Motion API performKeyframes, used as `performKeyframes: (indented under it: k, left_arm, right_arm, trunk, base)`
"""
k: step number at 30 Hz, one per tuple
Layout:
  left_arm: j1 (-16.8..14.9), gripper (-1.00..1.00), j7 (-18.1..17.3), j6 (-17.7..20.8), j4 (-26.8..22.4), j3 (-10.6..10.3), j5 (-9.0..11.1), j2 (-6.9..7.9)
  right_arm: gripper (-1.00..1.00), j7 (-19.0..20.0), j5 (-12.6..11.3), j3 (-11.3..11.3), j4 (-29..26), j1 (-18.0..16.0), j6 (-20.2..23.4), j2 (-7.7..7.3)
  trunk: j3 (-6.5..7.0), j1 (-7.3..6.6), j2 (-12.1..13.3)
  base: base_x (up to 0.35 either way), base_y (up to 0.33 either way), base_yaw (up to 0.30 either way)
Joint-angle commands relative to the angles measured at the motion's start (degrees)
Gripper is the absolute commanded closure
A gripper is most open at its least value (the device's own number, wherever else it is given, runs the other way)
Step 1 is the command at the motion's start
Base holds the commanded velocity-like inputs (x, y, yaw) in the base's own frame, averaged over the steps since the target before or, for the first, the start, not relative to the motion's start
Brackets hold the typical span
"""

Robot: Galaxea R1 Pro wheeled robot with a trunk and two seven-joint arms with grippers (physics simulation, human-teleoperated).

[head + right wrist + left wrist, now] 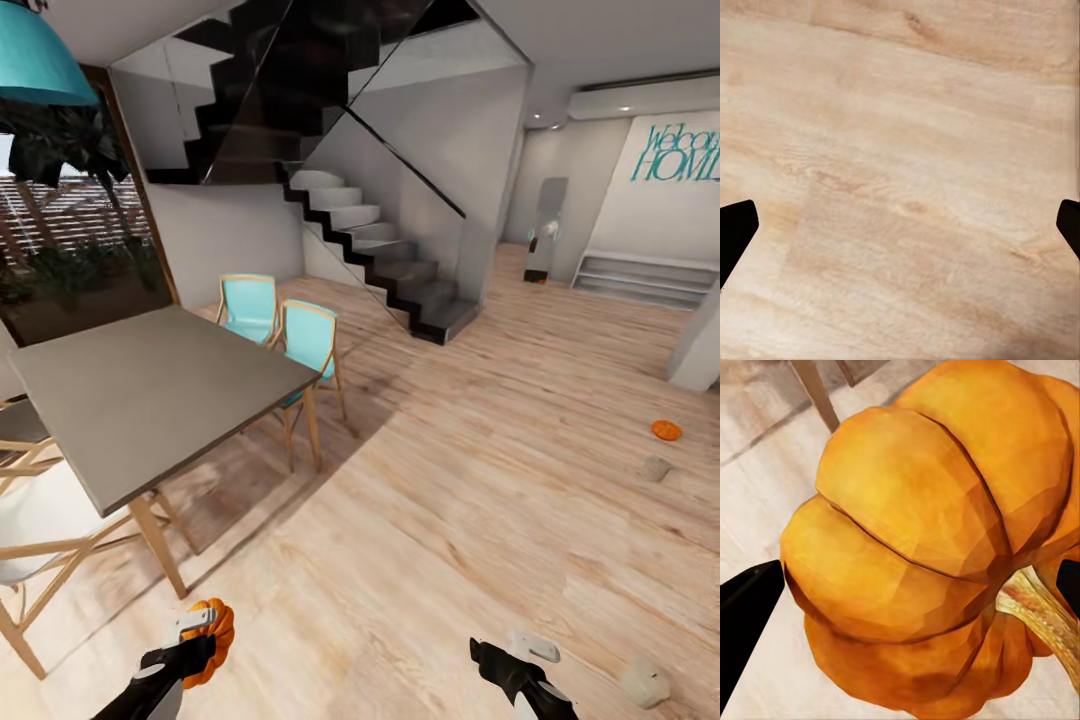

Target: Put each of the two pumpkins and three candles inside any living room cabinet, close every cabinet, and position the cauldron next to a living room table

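Observation:
My left gripper is shut on an orange ribbed pumpkin, held low over the wooden floor. In the left wrist view the pumpkin sits between the dark fingertips, its pale stem pointing to one side. A second pumpkin lies on the floor far to the right, with a beige candle just in front of it. Another candle lies right of my right gripper, which is open over bare floor. The cabinet and cauldron are out of view.
A grey-topped table on wooden legs stands at the left, with two turquoise chairs behind it and a white chair in front. A dark staircase rises behind. Open wooden floor stretches to the right.

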Motion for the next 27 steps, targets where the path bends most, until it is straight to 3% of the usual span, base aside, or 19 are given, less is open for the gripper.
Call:
performKeyframes:
  k: [1,9,17,27]
  left_arm:
    - [0.0,1.0,0.4,0.0,-0.1,-0.5,0.4,0.06]
    - [0.0,1.0,0.3,0.0,-0.1,-0.5,0.4,0.07]
    - [0.0,1.0,0.4,0.0,-0.1,-0.5,0.5,0.07]
    - [0.0,1.0,0.4,0.0,-0.1,-0.5,0.4,0.07]
  right_arm:
    - [-1.0,-0.1,-0.6,-0.1,-0.1,0.0,0.3,0.06]
    - [-1.0,-0.1,-0.6,-0.1,-0.1,0.0,0.3,0.02]
    - [-1.0,-0.1,-0.6,-0.1,-0.1,0.0,0.3,-0.01]
    - [-1.0,-0.1,-0.6,-0.2,-0.1,0.0,0.3,-0.01]
  trunk:
    - [-0.07,0.04,0.0]
    - [-0.07,0.04,0.0]
    - [-0.07,0.04,0.0]
    - [-0.07,0.04,0.0]
  base:
    - [0.335,0.0,-0.28]
    - [0.334,0.023,-0.28]
    - [0.283,0.19,-0.28]
    - [0.261,0.232,-0.043]
